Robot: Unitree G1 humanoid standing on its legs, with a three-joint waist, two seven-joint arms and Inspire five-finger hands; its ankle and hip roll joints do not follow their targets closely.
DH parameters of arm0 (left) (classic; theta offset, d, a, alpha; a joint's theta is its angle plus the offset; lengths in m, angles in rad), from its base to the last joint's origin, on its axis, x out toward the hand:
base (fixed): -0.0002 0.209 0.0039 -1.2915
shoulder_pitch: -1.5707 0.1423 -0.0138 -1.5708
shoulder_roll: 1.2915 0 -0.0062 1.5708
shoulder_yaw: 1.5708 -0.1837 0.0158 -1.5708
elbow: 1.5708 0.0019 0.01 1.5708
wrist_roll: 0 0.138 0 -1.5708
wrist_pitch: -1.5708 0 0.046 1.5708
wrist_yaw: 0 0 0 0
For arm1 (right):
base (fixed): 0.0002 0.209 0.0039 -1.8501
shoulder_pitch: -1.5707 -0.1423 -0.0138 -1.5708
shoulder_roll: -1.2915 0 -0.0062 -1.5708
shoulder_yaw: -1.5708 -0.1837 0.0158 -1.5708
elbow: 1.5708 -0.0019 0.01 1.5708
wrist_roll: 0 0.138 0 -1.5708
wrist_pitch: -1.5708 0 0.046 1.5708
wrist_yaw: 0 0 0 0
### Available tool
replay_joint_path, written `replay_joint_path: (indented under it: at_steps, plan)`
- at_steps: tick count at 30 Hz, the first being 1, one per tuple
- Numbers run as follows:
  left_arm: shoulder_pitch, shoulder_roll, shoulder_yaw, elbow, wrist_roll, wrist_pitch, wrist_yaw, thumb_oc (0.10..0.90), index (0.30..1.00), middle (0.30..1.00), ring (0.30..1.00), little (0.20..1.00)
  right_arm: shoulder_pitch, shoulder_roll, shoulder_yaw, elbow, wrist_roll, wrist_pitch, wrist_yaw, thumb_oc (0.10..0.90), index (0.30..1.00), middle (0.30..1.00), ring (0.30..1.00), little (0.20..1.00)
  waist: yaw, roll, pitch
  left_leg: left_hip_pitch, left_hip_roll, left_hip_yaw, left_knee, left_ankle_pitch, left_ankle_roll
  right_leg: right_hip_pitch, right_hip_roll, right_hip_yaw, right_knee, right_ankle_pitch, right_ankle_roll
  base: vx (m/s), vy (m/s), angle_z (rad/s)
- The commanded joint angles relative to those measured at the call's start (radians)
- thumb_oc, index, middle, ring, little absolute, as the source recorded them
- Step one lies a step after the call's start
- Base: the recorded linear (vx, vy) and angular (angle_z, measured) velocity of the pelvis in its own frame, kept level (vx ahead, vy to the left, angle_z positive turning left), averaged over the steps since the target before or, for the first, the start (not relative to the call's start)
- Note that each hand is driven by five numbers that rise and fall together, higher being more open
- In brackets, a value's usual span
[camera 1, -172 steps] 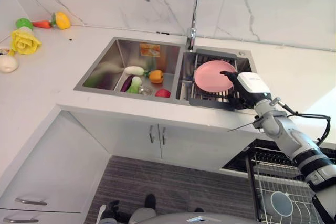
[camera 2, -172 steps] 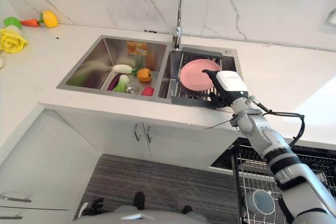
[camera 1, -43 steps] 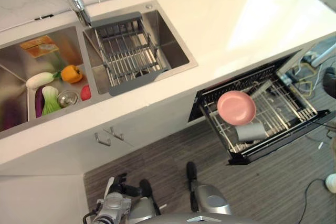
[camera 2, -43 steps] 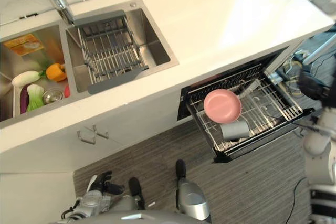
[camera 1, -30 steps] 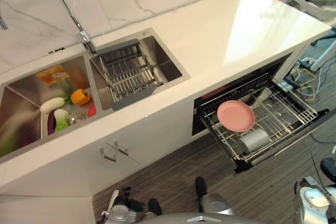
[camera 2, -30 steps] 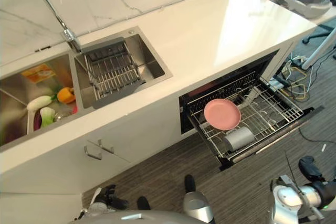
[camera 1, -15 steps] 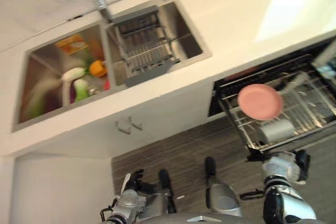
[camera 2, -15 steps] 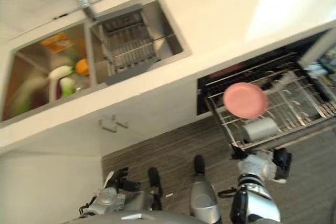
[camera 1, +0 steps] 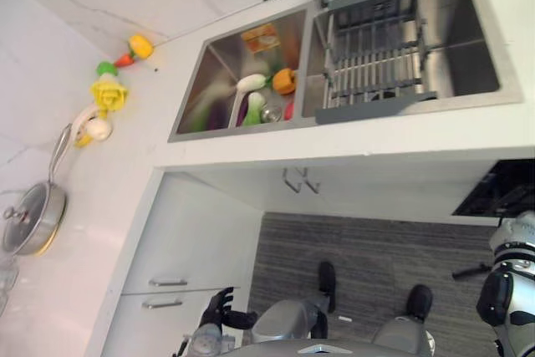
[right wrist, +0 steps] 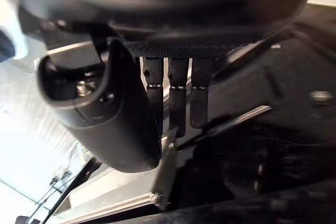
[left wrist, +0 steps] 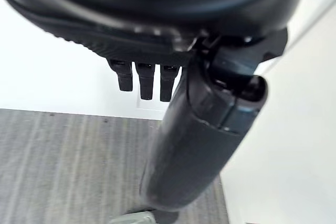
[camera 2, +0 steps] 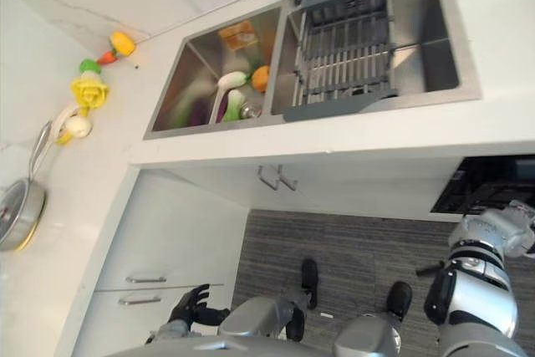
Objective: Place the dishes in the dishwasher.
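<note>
1. The drying rack (camera 1: 374, 56) in the sink's right basin holds no dish. The dishwasher (camera 1: 499, 192) shows as a dark corner under the surface (camera 1: 351, 135), so from here I cannot see the pink plate; I judge the loading done or nearly so.
2. The left basin holds toy vegetables (camera 1: 266, 94), not dishes. A lidded pan (camera 1: 29, 215) sits far off on the surface; whether it counts is unclear.
3. The left hand (left wrist: 157, 72) hangs low by the cabinets, fingers straight and holding nothing.
4. The right hand (right wrist: 173, 85) hangs by the dishwasher's dark interior, fingers closed, gripping nothing.
5. Compared with half a second ago, the head has swung left: the pulled-out dishwasher rack with the plate and cup has left the picture, and the pan and toy flower (camera 1: 107, 91) have come in.
</note>
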Motion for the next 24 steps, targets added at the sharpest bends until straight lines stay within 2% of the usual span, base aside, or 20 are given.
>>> replay_joint_path:
  at_steps: [1,2,3,4,5,6,7,8,9,14,16,19,20,21,22,23,24]
  plan:
    - [-0.090,0.162,0.001,0.008,-0.005,-0.050,-0.062,0.800,0.900,0.900,0.900,0.900,-0.255,-0.171,0.439,-0.722,-0.261,0.162,0.573,0.800,0.900,0.900,0.900,0.900,0.075,-0.158,-0.025,0.003,0.006,-0.021,0.031,0.035,-0.062,0.055,-0.092,0.072,0.109,-0.192,0.026,0.01,-0.055,0.31]
    - [-0.071,0.173,0.011,0.011,-0.005,-0.051,-0.077,0.800,0.900,0.900,0.900,0.900,-0.249,-0.219,0.506,-0.834,-0.320,0.184,0.607,0.800,0.900,0.900,0.900,0.900,0.077,-0.172,-0.032,0.001,0.006,-0.027,0.032,0.035,-0.062,0.058,-0.091,0.065,0.112,-0.193,0.024,0.01,-0.030,0.28]
    - [-0.069,0.170,0.013,0.011,-0.005,-0.051,-0.078,0.800,0.900,0.900,0.900,0.900,-0.246,-0.218,0.510,-0.841,-0.325,0.183,0.601,0.800,0.900,0.900,0.900,0.900,0.073,-0.170,-0.033,0.000,0.006,-0.028,0.032,0.035,-0.062,0.058,-0.091,0.063,0.113,-0.194,0.024,0.02,-0.050,0.26]
    - [-0.055,0.204,0.040,0.027,-0.016,-0.057,-0.095,0.800,0.900,0.900,0.900,0.900,-0.327,-0.400,0.654,-0.976,-0.447,0.230,0.641,0.800,0.900,0.900,0.900,0.900,0.088,-0.212,-0.047,-0.004,0.009,-0.030,0.032,0.038,-0.064,0.058,-0.086,0.061,0.115,-0.192,0.020,0.07,-0.080,0.21]
    - [-0.044,0.209,0.078,0.049,0.004,-0.053,-0.113,0.800,0.900,0.900,0.900,0.900,-0.443,-0.620,0.796,-1.167,-0.616,0.281,0.660,0.800,0.900,0.900,0.900,0.900,0.083,-0.248,-0.058,-0.005,0.016,-0.026,0.032,0.033,-0.065,0.061,-0.077,0.059,0.116,-0.197,0.017,0.07,-0.079,0.12]
    - [-0.044,0.209,0.078,0.049,0.004,-0.053,-0.113,0.800,0.900,0.900,0.900,0.900,-0.443,-0.620,0.796,-1.167,-0.616,0.281,0.660,0.800,0.900,0.900,0.900,0.900,0.083,-0.248,-0.058,-0.005,0.016,-0.026,0.032,0.033,-0.065,0.061,-0.077,0.059,0.116,-0.197,0.017,0.09,-0.064,0.08]
    - [-0.037,0.198,0.091,0.071,0.013,-0.049,-0.127,0.800,0.900,0.900,0.900,0.900,-0.471,-0.652,0.800,-1.207,-0.649,0.248,0.675,0.800,0.900,0.900,0.900,0.900,0.076,-0.270,-0.066,-0.005,0.021,-0.024,0.033,0.029,-0.065,0.063,-0.072,0.061,0.113,-0.197,0.018,0.07,-0.045,-0.13]
    - [-0.031,0.203,0.097,0.078,0.022,-0.049,-0.127,0.800,0.900,0.900,0.900,0.900,-0.476,-0.685,0.811,-1.209,-0.630,0.254,0.685,0.800,0.900,0.900,0.900,0.900,0.078,-0.288,-0.076,-0.003,0.023,-0.023,0.033,0.025,-0.064,0.065,-0.068,0.063,0.109,-0.196,0.018,0.13,-0.089,-0.33]
    - [-0.034,0.211,0.117,0.116,0.048,-0.042,-0.132,0.800,0.900,0.900,0.900,0.900,-0.508,-0.722,0.832,-1.235,-0.628,0.258,0.714,0.800,0.900,0.900,0.900,0.900,0.076,-0.332,-0.099,-0.002,0.030,-0.019,0.033,0.016,-0.064,0.071,-0.057,0.066,0.097,-0.197,0.018,0.10,-0.078,-0.52]
    - [-0.058,0.218,0.142,0.135,0.064,-0.036,-0.124,0.800,0.900,0.900,0.900,0.900,-0.381,-0.631,0.775,-1.244,-0.616,0.281,0.713,0.800,0.900,0.900,0.900,0.900,0.073,-0.400,-0.130,-0.006,0.040,-0.006,0.035,0.000,-0.052,0.053,-0.046,0.087,0.084,-0.182,0.024,0.04,-0.033,-0.73]
    - [-0.062,0.208,0.140,0.129,0.069,-0.037,-0.123,0.800,0.900,0.900,0.900,0.900,-0.298,-0.562,0.759,-1.234,-0.615,0.297,0.710,0.800,0.900,0.900,0.900,0.900,0.062,-0.412,-0.129,0.001,0.042,0.005,0.034,-0.008,-0.046,0.046,-0.041,0.104,0.079,-0.178,0.025,0.02,-0.009,-0.10]
    - [-0.063,0.183,0.141,0.126,0.066,-0.029,-0.118,0.800,0.900,0.900,0.900,0.900,-0.038,-0.365,0.661,-1.174,-0.626,0.314,0.684,0.800,0.900,0.900,0.900,0.900,0.050,-0.426,-0.127,0.014,0.046,0.029,0.033,-0.019,-0.035,0.038,-0.038,0.136,0.073,-0.169,0.027,0.01,0.008,-0.31]
    - [-0.063,0.183,0.141,0.126,0.066,-0.029,-0.118,0.800,0.900,0.900,0.900,0.900,-0.038,-0.365,0.661,-1.174,-0.626,0.314,0.684,0.800,0.900,0.900,0.900,0.900,0.050,-0.426,-0.127,0.014,0.046,0.029,0.033,-0.019,-0.035,0.038,-0.038,0.136,0.073,-0.169,0.027,0.03,0.025,0.65]
    - [-0.064,0.166,0.159,0.123,0.060,-0.019,-0.112,0.800,0.900,0.900,0.900,0.900,0.173,-0.205,0.596,-1.096,-0.670,0.323,0.631,0.800,0.900,0.900,0.900,0.900,0.036,-0.423,-0.122,0.025,0.047,0.045,0.031,-0.026,-0.029,0.034,-0.038,0.152,0.070,-0.162,0.030,0.02,0.035,0.75]
    - [-0.066,0.155,0.180,0.130,0.055,-0.011,-0.105,0.800,0.900,0.900,0.900,0.900,0.320,-0.065,0.513,-0.935,-0.780,0.294,0.504,0.800,0.900,0.900,0.900,0.900,0.018,-0.419,-0.115,0.034,0.048,0.054,0.029,-0.033,-0.026,0.032,-0.035,0.163,0.067,-0.160,0.032,0.01,0.042,0.57]
    - [-0.066,0.156,0.179,0.130,0.055,-0.011,-0.105,0.800,0.900,0.900,0.900,0.900,0.322,-0.064,0.511,-0.937,-0.781,0.294,0.502,0.800,0.900,0.900,0.900,0.900,0.019,-0.420,-0.119,0.029,0.047,0.055,0.028,-0.029,-0.025,0.027,-0.036,0.163,0.065,-0.155,0.033,0.00,0.032,-0.25]
    - [-0.066,0.150,0.194,0.135,0.052,-0.007,-0.101,0.800,0.900,0.900,0.900,0.900,0.387,-0.001,0.472,-0.870,-0.873,0.263,0.424,0.800,0.900,0.900,0.900,0.900,0.006,-0.418,-0.116,0.031,0.048,0.062,0.026,-0.031,-0.024,0.022,-0.035,0.169,0.064,-0.152,0.034,0.01,0.015,-0.51]
